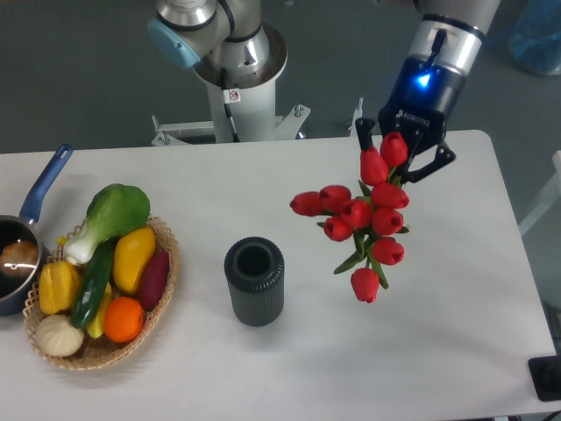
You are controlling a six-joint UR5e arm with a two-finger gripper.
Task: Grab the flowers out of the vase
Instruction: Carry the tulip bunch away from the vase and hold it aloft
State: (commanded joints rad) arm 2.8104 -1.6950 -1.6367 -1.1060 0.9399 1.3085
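At the far left edge of the worktop (438, 351) sits a saucepan (16, 263) with a blue handle angled up and away; something pale brown lies inside it. Just to its right is a woven basket (162, 289) heaped with toy produce: a green leafy vegetable (114, 215) on top, a yellow pepper (131, 256), a dark green cucumber (95, 285), a purple piece (156, 276), an orange (123, 318), a pale bun-shaped piece (60, 335) and a yellow one (54, 285) beside the pan.

Near the middle stands the vase (254, 281), dark grey and ribbed, upright, its round mouth open and dark. Nothing is in it. Behind it, beyond the worktop's far edge, rises my grey base column (232, 53).

Right of the vase and well apart from it hang the flowers (359, 219), a bunch of red tulip buds with green stems and leaves. They are clear of the vase and held in the air above the worktop, the buds spreading leftward and downward, the lowest one dangling near the bottom of the bunch.

My claw (405, 156) is at the top right of the bunch, pointing down from the black wrist with its blue light. Its dark fingers (363, 133) sit either side of the uppermost buds, clamped on the flowers, though the buds hide the exact contact.
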